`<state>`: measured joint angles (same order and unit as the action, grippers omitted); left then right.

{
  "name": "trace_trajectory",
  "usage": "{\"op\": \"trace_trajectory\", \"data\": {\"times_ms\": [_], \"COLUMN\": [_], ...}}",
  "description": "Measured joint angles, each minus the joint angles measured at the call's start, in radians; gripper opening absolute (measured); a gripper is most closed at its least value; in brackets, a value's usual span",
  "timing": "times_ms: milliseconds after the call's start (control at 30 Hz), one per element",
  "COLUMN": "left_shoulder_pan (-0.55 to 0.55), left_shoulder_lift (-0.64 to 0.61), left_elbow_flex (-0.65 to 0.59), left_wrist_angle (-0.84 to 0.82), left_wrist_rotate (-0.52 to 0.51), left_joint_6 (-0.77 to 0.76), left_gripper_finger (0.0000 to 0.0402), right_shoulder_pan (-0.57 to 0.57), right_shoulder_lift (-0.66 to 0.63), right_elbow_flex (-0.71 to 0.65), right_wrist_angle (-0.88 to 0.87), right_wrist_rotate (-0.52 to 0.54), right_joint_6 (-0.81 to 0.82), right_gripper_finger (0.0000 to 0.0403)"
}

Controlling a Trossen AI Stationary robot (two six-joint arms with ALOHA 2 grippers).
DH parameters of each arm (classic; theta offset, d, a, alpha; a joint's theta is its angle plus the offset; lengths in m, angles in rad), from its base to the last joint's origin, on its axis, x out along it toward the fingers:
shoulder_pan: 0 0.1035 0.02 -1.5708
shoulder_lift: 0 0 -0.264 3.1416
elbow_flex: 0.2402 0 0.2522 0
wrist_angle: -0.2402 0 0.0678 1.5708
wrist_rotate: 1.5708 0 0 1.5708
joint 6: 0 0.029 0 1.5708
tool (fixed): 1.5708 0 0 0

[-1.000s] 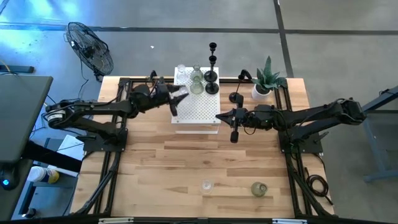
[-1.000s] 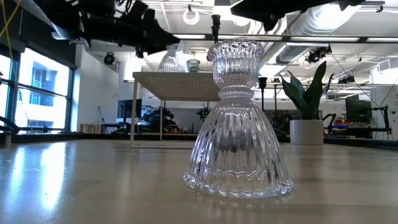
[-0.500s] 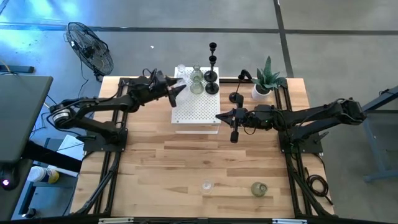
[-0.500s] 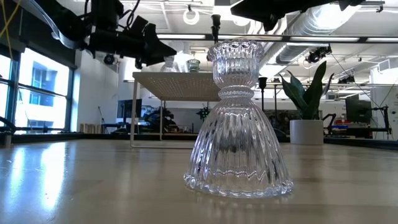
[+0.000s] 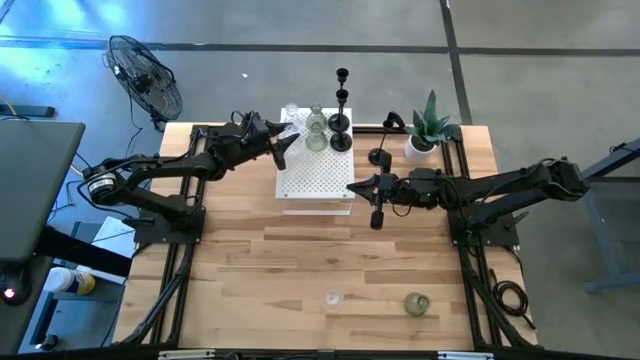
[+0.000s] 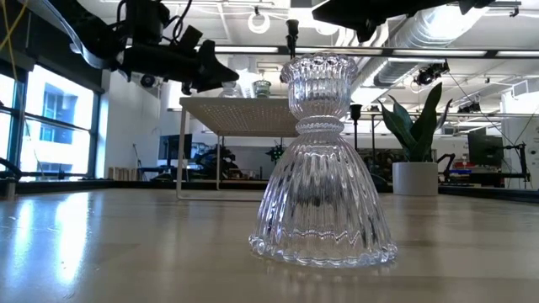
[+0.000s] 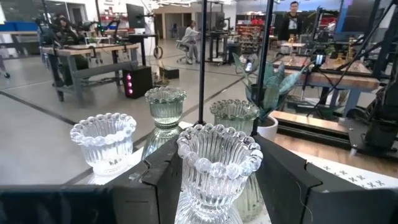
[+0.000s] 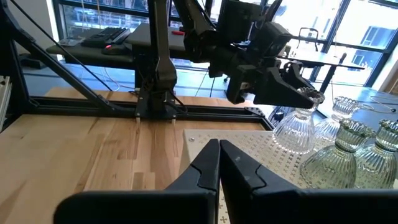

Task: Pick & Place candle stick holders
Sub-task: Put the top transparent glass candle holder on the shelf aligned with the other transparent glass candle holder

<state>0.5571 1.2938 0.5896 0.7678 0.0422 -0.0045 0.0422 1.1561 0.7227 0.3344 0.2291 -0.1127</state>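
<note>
My left gripper [image 5: 290,140] is at the far left corner of the white perforated box [image 5: 315,172], shut on a clear glass candle stick holder [image 7: 219,155]. More holders stand on the box's far end: a clear one [image 7: 103,140], greenish ones [image 7: 165,106] and black thin-stemmed ones [image 5: 341,120]. Another black holder [image 5: 378,157] stands on the table beside the box. A clear holder [image 5: 332,298] and a greenish one [image 5: 416,303] stand near the table's front edge. My right gripper [image 5: 352,187] hangs shut at the box's right side with nothing in it. My left gripper pinches the holder just below its beaded cup [image 7: 214,186], one finger [image 7: 163,180] on each side. The fingers come in level from the table's left. The holder stays upright; I cannot tell whether its flared base [image 8: 297,140] rests on the box or hangs just above it.
A green spiky plant in a white pot [image 5: 428,128] stands at the far right of the table. The black arm frames [image 5: 185,230] run along both sides. Bare wood lies between the box and the two near holders.
My left gripper has carried the clear holder from over the box's left edge toward the table's far edge and a little down, to the box's far left corner. The holder has stayed upright. Most of the move came early.
</note>
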Motion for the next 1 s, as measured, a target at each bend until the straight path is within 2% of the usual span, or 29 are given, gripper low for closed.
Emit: {"op": "trace_trajectory", "data": {"times_ms": [467,1000], "left_shoulder_pan": [0.008,0.032], "left_shoulder_lift": [0.007,0.020], "left_elbow_flex": [0.000,0.001], "left_wrist_angle": [-0.010,-0.001], "left_wrist_rotate": [-0.009,0.055], "left_joint_6": [0.000,-0.030], "left_gripper_finger": [0.0170,0.0170], "right_shoulder_pan": [0.000,0.000], "right_shoulder_lift": [0.000,0.000], "right_elbow_flex": [0.000,0.000], "right_wrist_angle": [0.000,0.007], "right_wrist_rotate": [0.000,0.000], "right_joint_6": [0.000,-0.003], "right_gripper_finger": [0.0002,0.0001]}}
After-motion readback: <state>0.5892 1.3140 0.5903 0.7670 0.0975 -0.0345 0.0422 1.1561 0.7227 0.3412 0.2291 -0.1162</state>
